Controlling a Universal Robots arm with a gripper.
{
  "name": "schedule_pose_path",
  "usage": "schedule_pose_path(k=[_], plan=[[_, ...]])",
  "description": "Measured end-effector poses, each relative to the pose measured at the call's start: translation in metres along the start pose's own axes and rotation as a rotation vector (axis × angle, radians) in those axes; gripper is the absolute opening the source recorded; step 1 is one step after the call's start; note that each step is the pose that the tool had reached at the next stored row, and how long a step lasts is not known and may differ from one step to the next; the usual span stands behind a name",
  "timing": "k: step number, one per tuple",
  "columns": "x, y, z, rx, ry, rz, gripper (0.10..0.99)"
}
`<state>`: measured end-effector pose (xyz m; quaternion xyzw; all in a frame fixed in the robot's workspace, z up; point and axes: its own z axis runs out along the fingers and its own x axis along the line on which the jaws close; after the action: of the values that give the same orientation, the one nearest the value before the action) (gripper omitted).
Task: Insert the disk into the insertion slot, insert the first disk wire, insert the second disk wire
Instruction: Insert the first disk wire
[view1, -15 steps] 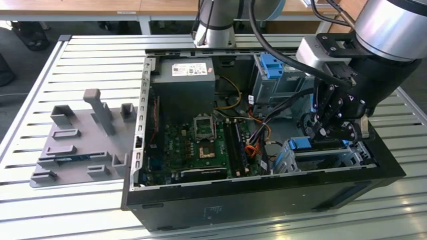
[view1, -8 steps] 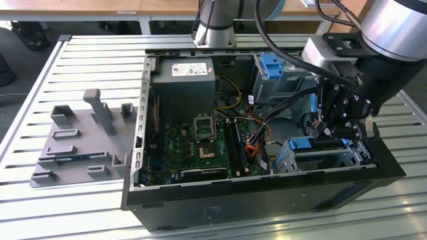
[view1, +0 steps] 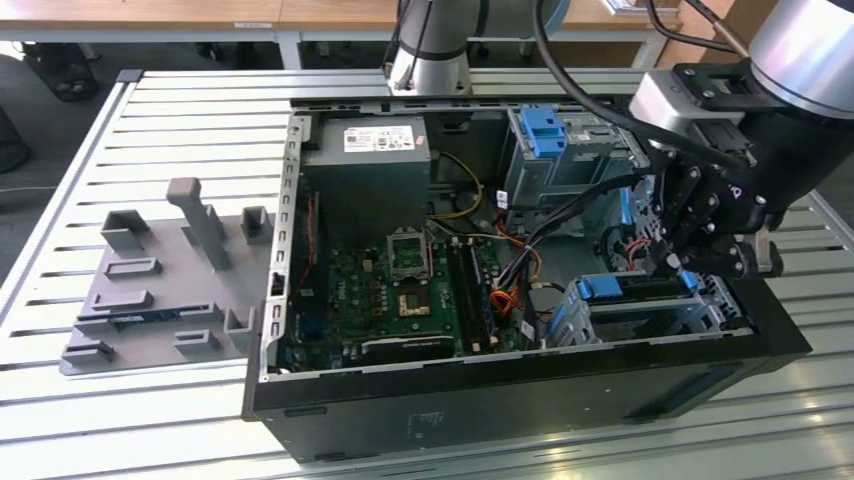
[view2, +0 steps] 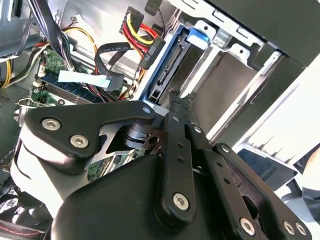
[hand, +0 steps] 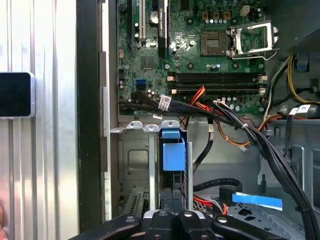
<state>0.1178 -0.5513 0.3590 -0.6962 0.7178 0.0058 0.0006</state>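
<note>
**One disk in its cage, tool closed at its edge**

One computer case lies open on the slatted counter, with the arm reaching down into the corner at the exterior view's right.

1. Disk: the disk stands on edge inside the insertion slot, the low perforated cage in that corner. Its blue caddy frame shows along the top of the cage in the exterior view.
2. Tool: in the second wrist view the tool has its fingers drawn together, with nothing seen between them. The tips sit at the exposed edge of the disk. Actual contact cannot be confirmed.
3. Wiring: a black connector on red and yellow leads hangs just beside the disk's end. Whether it is seated cannot be told.
4. Surroundings: the taller bay with its blue tab stands apart from the cage, further into the case. The motherboard and power supply occupy the rest of the case. A grey fixture block rests on the counter at the exterior view's left, well apart from the tool.
</note>
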Motion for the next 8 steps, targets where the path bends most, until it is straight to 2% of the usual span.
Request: schedule_pose_path(k=[4, 8], plan=[[-0.0004, -0.0017, -0.0067, 0.0, 0.0001, 0.0, 0.106], [-0.002, -0.0035, -0.0079, 0.0, 0.0004, 0.004, 0.106]])
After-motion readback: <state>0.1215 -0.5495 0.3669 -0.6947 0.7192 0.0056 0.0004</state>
